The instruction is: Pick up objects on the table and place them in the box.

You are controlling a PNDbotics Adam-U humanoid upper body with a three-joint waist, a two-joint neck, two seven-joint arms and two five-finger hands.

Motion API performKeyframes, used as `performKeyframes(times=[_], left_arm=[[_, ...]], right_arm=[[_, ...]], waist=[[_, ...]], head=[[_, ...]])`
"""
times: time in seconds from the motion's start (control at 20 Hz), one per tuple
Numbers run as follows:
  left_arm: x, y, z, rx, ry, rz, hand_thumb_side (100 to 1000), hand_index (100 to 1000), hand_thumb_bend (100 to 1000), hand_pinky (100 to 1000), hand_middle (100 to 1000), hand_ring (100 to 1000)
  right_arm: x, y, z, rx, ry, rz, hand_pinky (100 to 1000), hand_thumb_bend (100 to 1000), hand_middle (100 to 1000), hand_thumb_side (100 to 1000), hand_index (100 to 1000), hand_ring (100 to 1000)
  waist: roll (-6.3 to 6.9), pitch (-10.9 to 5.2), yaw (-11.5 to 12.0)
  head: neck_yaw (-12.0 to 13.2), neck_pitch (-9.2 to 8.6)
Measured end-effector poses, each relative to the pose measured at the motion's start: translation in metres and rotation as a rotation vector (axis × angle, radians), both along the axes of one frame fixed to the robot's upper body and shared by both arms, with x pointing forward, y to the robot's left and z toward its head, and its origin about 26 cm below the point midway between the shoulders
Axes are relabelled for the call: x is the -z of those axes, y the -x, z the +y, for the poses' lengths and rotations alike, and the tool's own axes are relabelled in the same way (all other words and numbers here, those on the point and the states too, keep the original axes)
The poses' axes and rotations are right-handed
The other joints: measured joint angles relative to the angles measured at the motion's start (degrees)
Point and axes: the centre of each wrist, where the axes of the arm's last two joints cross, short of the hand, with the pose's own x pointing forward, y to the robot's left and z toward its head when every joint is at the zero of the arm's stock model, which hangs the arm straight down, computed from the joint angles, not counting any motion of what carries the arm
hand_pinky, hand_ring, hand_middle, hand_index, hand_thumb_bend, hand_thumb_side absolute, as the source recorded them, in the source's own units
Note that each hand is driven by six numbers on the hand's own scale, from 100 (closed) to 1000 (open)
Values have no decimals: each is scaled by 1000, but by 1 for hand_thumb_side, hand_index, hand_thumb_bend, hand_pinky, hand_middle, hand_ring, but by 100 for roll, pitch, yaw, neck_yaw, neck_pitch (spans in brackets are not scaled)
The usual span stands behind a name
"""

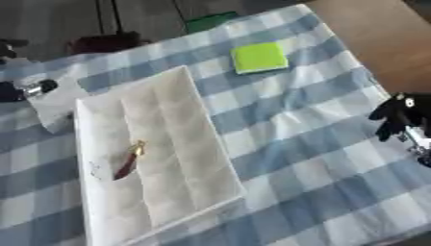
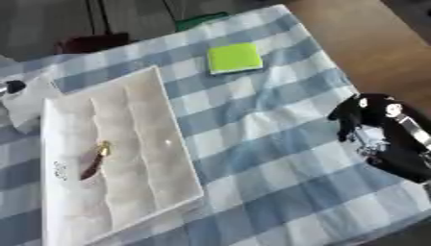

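A lime-green square pad point(image 1: 259, 57) lies flat on the blue-and-white checked cloth near the table's far edge. A shallow white box point(image 1: 181, 144) fills the left half of the table. Inside it lies a small dark red thing with a gold tip point(image 1: 131, 161). My right hand point(image 2: 370, 117) hovers over the cloth at the right edge, well below and to the right of the green pad, its black fingers hanging relaxed with nothing in them. Only a black and silver bit of my left hand point(image 1: 21, 90) shows at the left edge, beside the box's far corner.
A pale flap or sheet point(image 1: 55, 103) lies off the box's far left corner. Beyond the table's far edge sit a green thing point(image 1: 210, 20) and a dark red thing point(image 1: 105, 42). A brown wooden surface point(image 1: 379, 33) runs along the right.
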Motion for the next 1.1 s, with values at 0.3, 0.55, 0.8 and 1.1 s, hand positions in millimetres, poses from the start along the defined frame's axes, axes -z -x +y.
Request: performKeyframes(times=[0.3, 0.55, 0.8, 1.1], left_arm=[[20, -3, 2, 10, 33, 64, 810, 981, 696, 832, 898, 859], [23, -5, -2, 45, 41, 81, 812, 981, 701, 834, 898, 859], [23, -8, -7, 69, 31, 98, 805, 982, 758, 859, 894, 860], [17, -10, -11, 79, -38, 112, 754, 983, 825, 880, 888, 854]], right_arm=[[0, 0, 0, -3, 3, -3, 535, 100, 605, 589, 667, 450], [0, 0, 0, -3, 3, -5, 535, 100, 605, 589, 668, 450], [0, 0, 1, -5, 0, -7, 535, 100, 606, 591, 669, 450], [1, 0, 2, -9, -2, -8, 535, 100, 606, 593, 669, 450]], waist=[[-4, 36, -3], [-37, 47, -5], [-40, 50, -11], [-42, 53, -9]], head=[[-4, 0], [-5, 0], [-5, -1], [-5, -1]])
